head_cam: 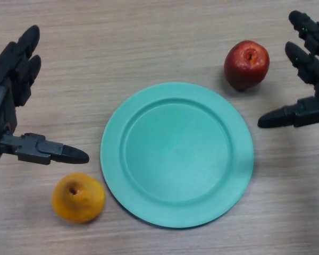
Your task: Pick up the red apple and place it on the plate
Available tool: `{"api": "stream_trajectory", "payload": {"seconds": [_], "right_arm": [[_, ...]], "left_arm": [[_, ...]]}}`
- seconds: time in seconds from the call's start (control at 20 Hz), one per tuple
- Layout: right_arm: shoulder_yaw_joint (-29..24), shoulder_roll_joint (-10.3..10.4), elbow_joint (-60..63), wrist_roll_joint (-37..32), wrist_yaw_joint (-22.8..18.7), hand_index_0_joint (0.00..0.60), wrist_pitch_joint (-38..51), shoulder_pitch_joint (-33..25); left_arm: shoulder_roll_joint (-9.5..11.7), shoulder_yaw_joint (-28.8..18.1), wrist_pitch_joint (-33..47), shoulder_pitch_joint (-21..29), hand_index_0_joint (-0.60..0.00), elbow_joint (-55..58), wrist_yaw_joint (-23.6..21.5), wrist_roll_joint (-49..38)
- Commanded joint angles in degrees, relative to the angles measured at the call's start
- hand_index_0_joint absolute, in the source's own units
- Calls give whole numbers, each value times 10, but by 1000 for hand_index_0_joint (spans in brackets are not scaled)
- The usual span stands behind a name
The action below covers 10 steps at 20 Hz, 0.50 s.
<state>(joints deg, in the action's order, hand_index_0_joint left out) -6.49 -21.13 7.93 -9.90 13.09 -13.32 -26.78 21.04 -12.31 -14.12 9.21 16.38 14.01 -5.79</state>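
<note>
A red apple (246, 64) sits upright on the wooden table, just beyond the upper right rim of a round teal plate (149, 117). The plate lies flat in the middle with nothing on it. My right hand (311, 79) hovers at the right edge, a short way to the right of the apple, fingers straight and thumb spread, touching nothing. At the left edge my left hand (13, 106) is open too, thumb pointing toward the plate.
An orange fruit (77, 197) rests on the table at the lower left, just left of the plate's rim and below my left thumb. Bare wooden tabletop (149, 37) stretches beyond the plate.
</note>
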Motion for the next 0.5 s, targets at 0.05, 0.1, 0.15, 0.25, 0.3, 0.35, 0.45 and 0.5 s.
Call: {"api": "stream_trajectory", "payload": {"seconds": [0.05, 0.1, 0.15, 0.25, 0.3, 0.35, 0.45, 0.5], "right_arm": [[-17, -26, 33, 12, -2, 0, 137, -63], [-8, -19, 100, 27, -10, 0, 169, -89], [-4, -16, 130, 34, -14, 0, 181, -100], [4, -8, 225, 54, -31, 0, 224, -144], [8, -2, 286, 66, -45, 0, 257, -168], [11, 0, 308, 70, -48, 0, 264, -178], [20, 9, 393, 92, -66, 0, 320, -213], [23, 15, 440, 103, -73, 0, 345, -230]], "left_arm": [[23, -46, 51, 19, 0, 32, -23, -19], [26, -45, 43, 21, 0, 29, -23, -17], [27, -44, 43, 22, 0, 26, -24, -16], [27, -48, 40, 21, 0, 25, -24, -18], [27, -50, 44, 21, 0, 25, -26, -19], [27, -49, 45, 21, 0, 24, -27, -19], [26, -51, 51, 20, 0, 24, -28, -22], [27, -53, 48, 18, 0, 26, -26, -28]]}}
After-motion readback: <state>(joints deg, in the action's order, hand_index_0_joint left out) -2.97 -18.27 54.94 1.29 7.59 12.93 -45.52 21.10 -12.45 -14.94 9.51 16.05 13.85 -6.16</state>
